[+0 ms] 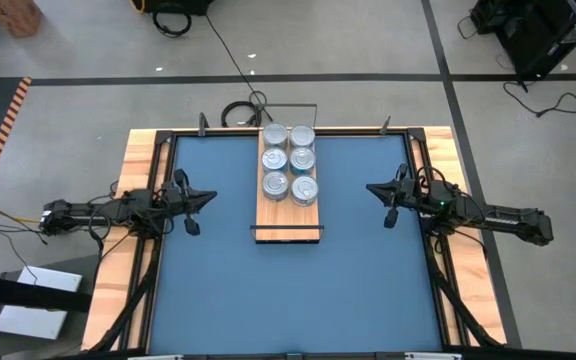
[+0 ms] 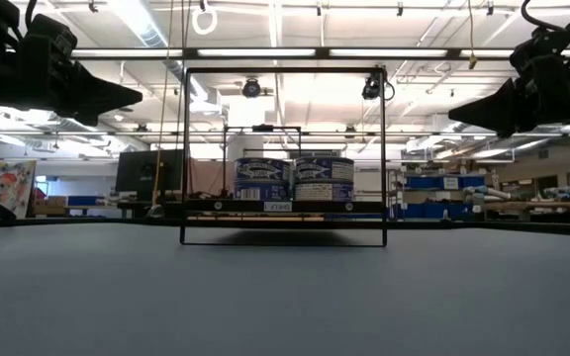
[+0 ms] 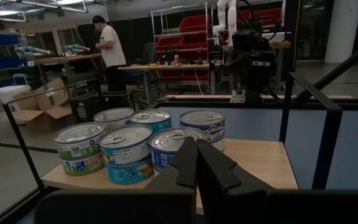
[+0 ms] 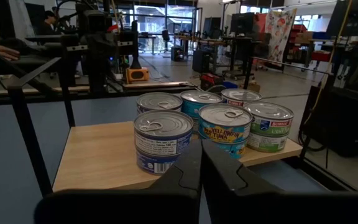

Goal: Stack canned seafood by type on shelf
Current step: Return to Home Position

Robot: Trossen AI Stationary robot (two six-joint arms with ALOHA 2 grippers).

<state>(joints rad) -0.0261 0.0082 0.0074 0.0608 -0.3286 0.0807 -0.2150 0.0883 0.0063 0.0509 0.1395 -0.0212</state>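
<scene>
The shelf (image 1: 288, 215), a light-wood board with black frame ends, lies on the middle of the blue table. Several canned seafood tins (image 1: 289, 160) with silver tops stand on its far part in two rows. In the wrist views they (image 3: 126, 149) (image 4: 225, 127) are piled two high, with green, teal and dark-blue sides. My left gripper (image 1: 208, 197) (image 3: 196, 146) hovers shut to the left of the shelf and points level at it. To the right of the shelf, my right gripper (image 1: 373, 189) (image 4: 201, 149) hovers shut and also points level at it. Neither touches anything.
The near third of the shelf board (image 4: 98, 152) is bare wood. A tall thin black frame (image 2: 283, 153) stands at the shelf's near end. Wooden rails (image 1: 138, 200) border the blue table (image 1: 288, 300). A person (image 3: 110, 46) stands in the room beyond.
</scene>
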